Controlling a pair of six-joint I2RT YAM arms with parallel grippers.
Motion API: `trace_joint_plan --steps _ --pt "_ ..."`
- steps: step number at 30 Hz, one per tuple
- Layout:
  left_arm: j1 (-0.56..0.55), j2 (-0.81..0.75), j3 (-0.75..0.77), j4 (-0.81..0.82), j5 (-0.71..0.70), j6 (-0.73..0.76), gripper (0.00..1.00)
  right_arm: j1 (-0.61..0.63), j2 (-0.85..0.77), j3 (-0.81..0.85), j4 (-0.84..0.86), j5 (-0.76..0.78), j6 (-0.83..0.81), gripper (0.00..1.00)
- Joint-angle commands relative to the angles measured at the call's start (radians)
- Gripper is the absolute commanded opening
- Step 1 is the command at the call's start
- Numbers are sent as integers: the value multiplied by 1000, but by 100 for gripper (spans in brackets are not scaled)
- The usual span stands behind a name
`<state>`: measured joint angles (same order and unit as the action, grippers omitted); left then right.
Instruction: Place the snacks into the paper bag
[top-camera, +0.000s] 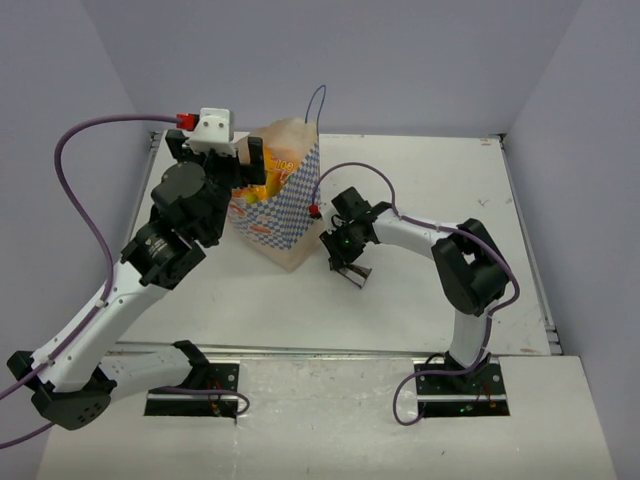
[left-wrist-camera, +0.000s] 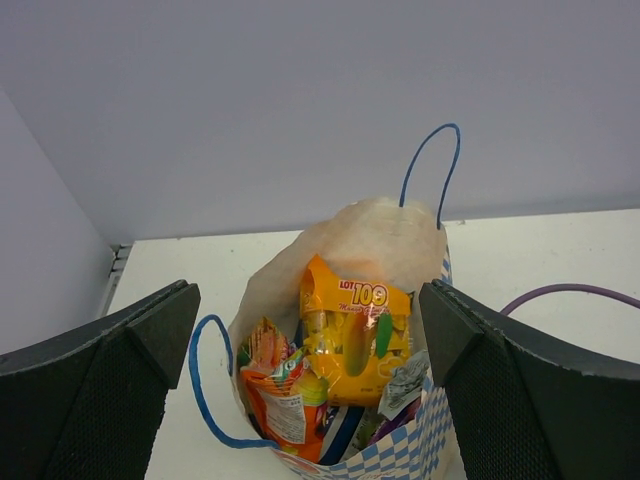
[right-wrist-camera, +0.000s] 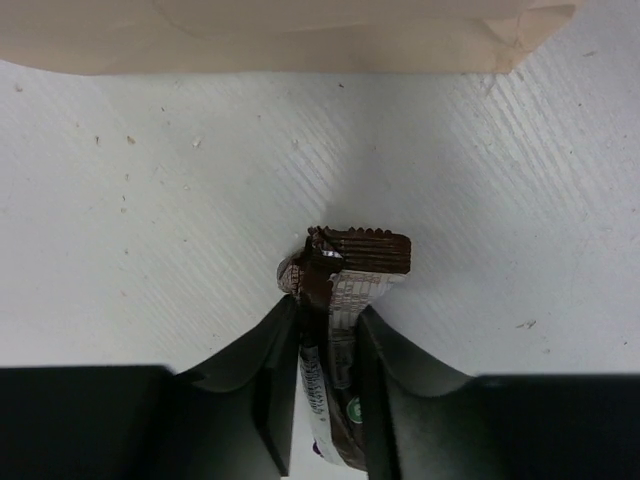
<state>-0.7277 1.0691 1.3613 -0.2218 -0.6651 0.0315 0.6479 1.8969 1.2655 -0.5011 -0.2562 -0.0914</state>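
Observation:
The paper bag (top-camera: 290, 215) stands upright left of the table's middle; it also shows in the left wrist view (left-wrist-camera: 350, 240). Inside it are a yellow-orange bag (left-wrist-camera: 355, 335), an orange packet with green (left-wrist-camera: 280, 390), a blue-and-white bag (left-wrist-camera: 345, 430) and a bit of purple packet (left-wrist-camera: 400, 420). My left gripper (left-wrist-camera: 310, 350) is open and empty above the bag's mouth, by its left side in the top view (top-camera: 240, 165). My right gripper (right-wrist-camera: 328, 325) is shut on the small dark brown bar (right-wrist-camera: 340, 275), low over the table just right of the paper bag (top-camera: 350, 268).
The bag's tan base edge (right-wrist-camera: 300, 35) lies just ahead of the right gripper. One blue cord handle (top-camera: 315, 100) stands up, another (left-wrist-camera: 205, 390) hangs over the bag's left side. A purple cable (top-camera: 345, 170) arcs beside the bag. Grey walls ring the table's back and sides.

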Motion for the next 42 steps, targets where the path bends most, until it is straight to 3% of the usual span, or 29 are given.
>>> trace_joint_plan --steps 1,3,18,31,42 --pt "1 -21 2 55 -22 27 100 6 -30 9 7 -28 15 26" --pt "1 -24 -1 55 -24 27 100 6 -36 18 1 -29 18 18" --pt "1 -63 -7 27 -33 21 100 6 -217 118 -77 -8 42 17" --pt "1 -109 1 -30 -56 -19 100 6 -265 535 -226 15 30 16" --pt "1 -129 5 -27 -67 -53 100 32 -135 819 -58 -63 41 14"
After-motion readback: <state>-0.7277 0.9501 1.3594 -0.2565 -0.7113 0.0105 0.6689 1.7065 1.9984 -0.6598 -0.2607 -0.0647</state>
